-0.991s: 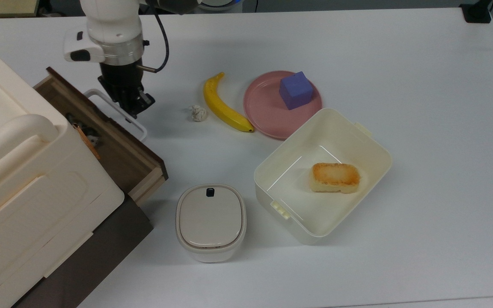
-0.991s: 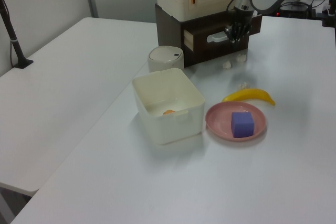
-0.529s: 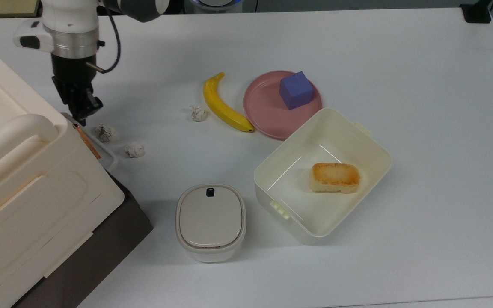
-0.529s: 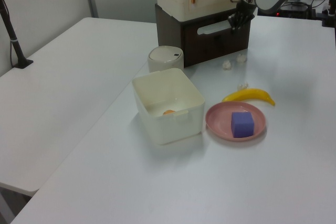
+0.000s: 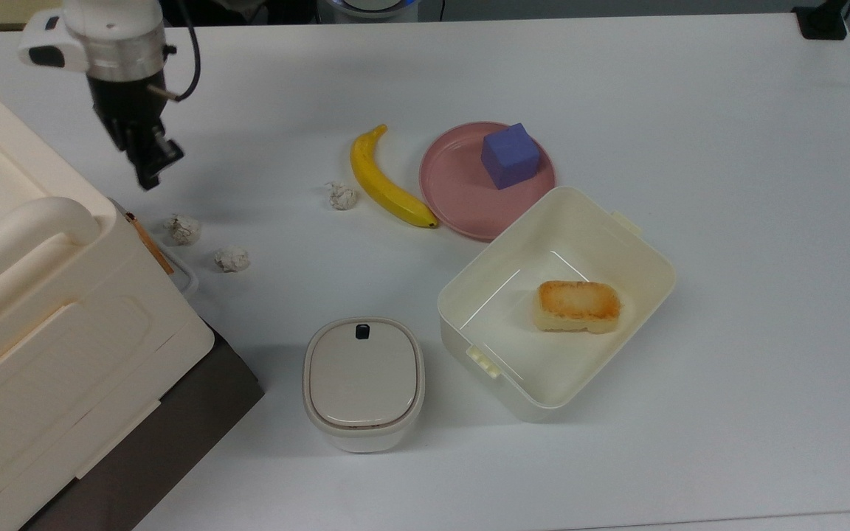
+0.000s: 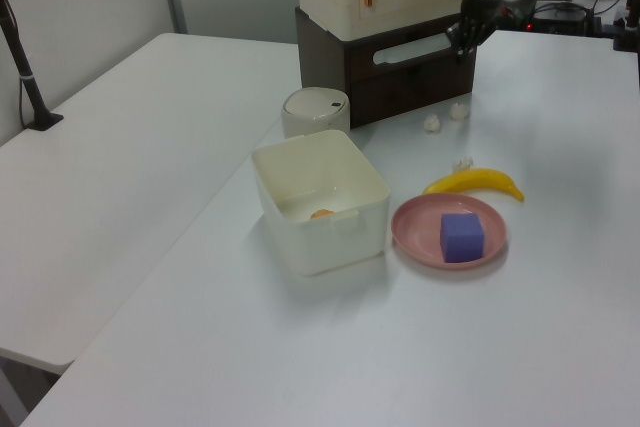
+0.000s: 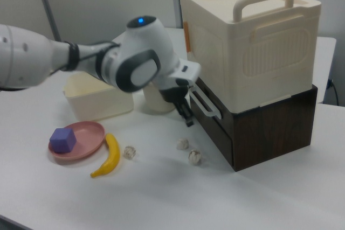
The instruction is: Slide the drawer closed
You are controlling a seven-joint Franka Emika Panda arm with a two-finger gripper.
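Drawer [image 6: 415, 59] shut, just beside tool [image 6: 466, 40]

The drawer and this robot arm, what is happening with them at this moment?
The arm is working on the drawer of the dark cabinet. The drawer is now pushed in, its front flush with the cabinet, so the closing looks done. The gripper has lifted off the white handle and hangs beside it, holding nothing. The banana, the pink plate with the purple cube, and the open cream box lie apart, untouched.
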